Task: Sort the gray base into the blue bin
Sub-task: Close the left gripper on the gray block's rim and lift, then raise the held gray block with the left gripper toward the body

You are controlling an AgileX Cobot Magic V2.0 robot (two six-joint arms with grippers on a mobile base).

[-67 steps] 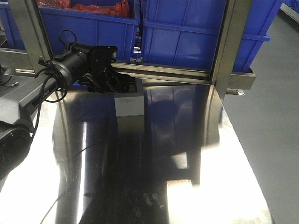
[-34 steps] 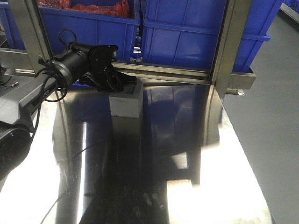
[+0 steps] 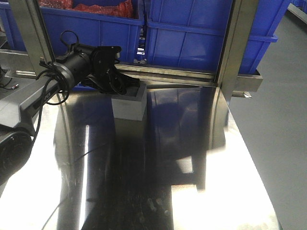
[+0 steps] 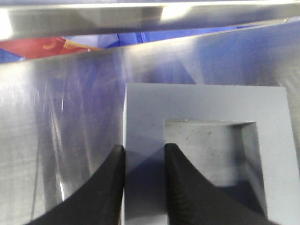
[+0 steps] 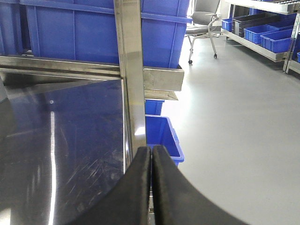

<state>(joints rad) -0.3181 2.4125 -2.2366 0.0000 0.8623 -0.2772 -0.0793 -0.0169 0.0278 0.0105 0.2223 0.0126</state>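
Compared with a second ago, the gray base [image 3: 128, 108] sits slightly further left and shows a shorter front face; over the last half second almost nothing differs. The left gripper [image 3: 121, 87] is closed down on the base's near wall. In the wrist view one finger [image 4: 110, 180] presses the outer side and the other lies inside the recess. The base is a matte gray block with a broad flat rim around a shallow, speckled square recess [image 4: 211, 150] facing up. It lies directly under and ahead of the gripper at the far edge of the shiny worktop [image 3: 168, 167]; whether it is raised clear of the surface cannot be told. Blue bins [image 3: 192, 38] stand on the rack just beyond. The right gripper [image 5: 151, 152] has its fingers pressed together on nothing.
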